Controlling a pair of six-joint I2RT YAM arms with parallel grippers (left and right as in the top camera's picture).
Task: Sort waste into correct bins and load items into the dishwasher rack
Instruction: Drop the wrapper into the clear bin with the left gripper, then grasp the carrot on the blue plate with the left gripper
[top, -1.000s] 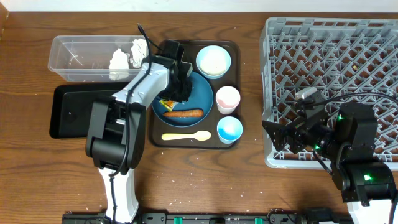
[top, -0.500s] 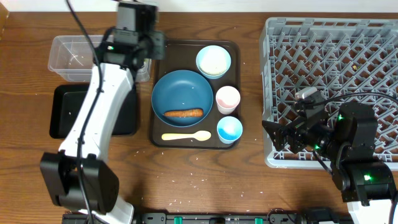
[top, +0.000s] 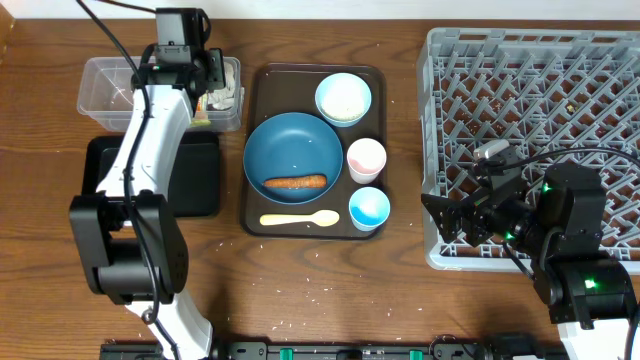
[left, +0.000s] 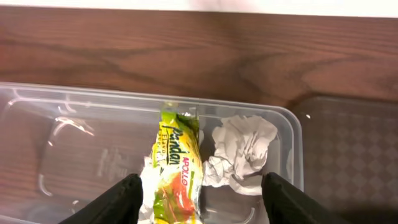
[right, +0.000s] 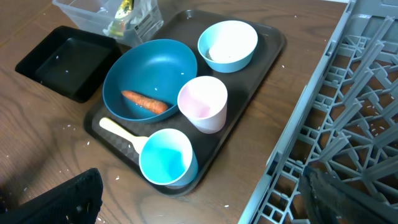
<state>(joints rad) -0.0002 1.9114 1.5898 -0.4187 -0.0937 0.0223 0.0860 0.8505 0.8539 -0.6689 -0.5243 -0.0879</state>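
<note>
My left gripper (top: 205, 85) hangs open over the right end of the clear tub (top: 110, 95). Between its spread fingers the yellow-green packet (left: 177, 168) lies loose in the tub beside the crumpled napkin (left: 242, 152). The orange carrot (top: 295, 183) rests on the dark blue plate (top: 295, 140). Around the plate are the light blue bowl (top: 343, 98), the pink cup (top: 366, 158), the blue cup (top: 369, 208) and the yellow spoon (top: 300, 219). My right gripper (top: 450, 215) stands open and empty at the left edge of the grey rack (top: 540, 100).
The dishes sit on a dark brown serving tray (top: 262, 80). A shallow black tray (top: 105, 185) lies just in front of the clear tub, under my left arm. White grains are scattered on the wooden table near its front edge.
My left gripper carried the packet from the blue plate up and left to the clear tub, then opened and let go of it there. The right arm has not moved.
</note>
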